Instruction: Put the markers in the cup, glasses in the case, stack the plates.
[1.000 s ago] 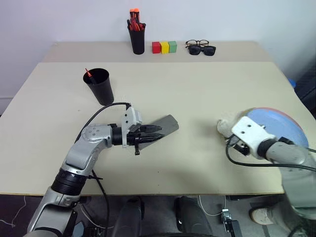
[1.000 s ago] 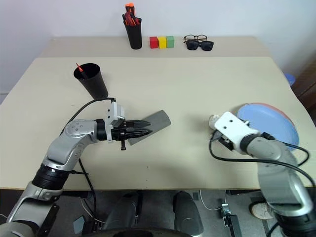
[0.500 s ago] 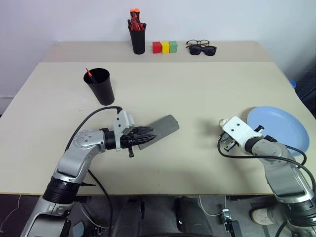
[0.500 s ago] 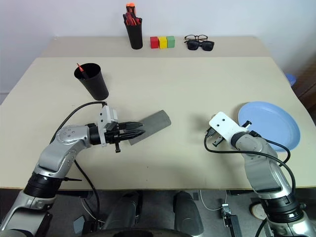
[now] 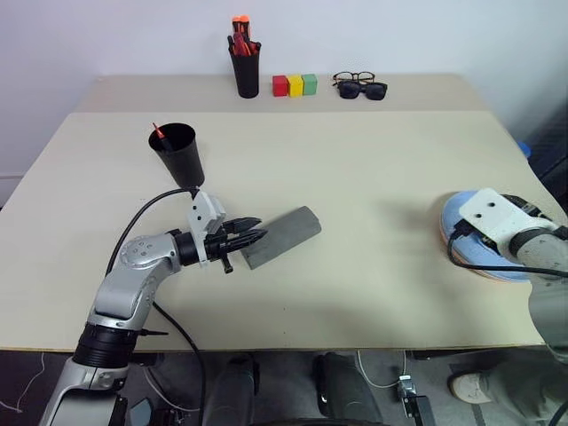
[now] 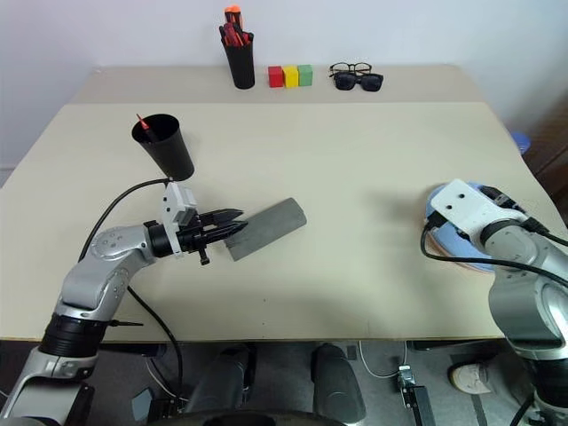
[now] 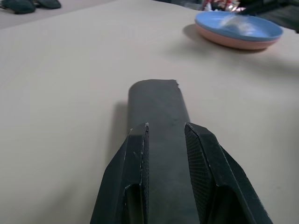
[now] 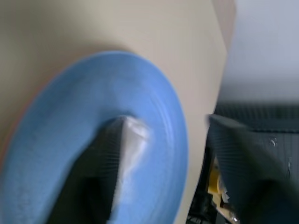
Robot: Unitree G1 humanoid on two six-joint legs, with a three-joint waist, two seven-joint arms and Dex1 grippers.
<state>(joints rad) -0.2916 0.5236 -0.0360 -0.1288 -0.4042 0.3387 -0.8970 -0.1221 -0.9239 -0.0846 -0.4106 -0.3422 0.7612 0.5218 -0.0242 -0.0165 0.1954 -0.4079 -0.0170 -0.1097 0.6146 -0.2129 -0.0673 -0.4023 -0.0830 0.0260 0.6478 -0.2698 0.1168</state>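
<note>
The round light blue plate (image 7: 238, 29) sits stacked on the pink plate (image 7: 233, 43), far right; right jaws (image 8: 159, 154) spread wide above it. Left jaws (image 5: 251, 237) grip the closed grey oblong case (image 5: 282, 236) mid-surface. A red marker (image 5: 158, 131) stands in the wide black cup (image 5: 180, 155). Thin wire glasses (image 5: 354, 78) wait far back.

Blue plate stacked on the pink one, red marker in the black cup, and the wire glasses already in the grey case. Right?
Not quite: in the left eye view the glasses still lie at the table's far edge, not in the case. The blue plate does sit on the pink one, and the cup holds a red marker.
</note>
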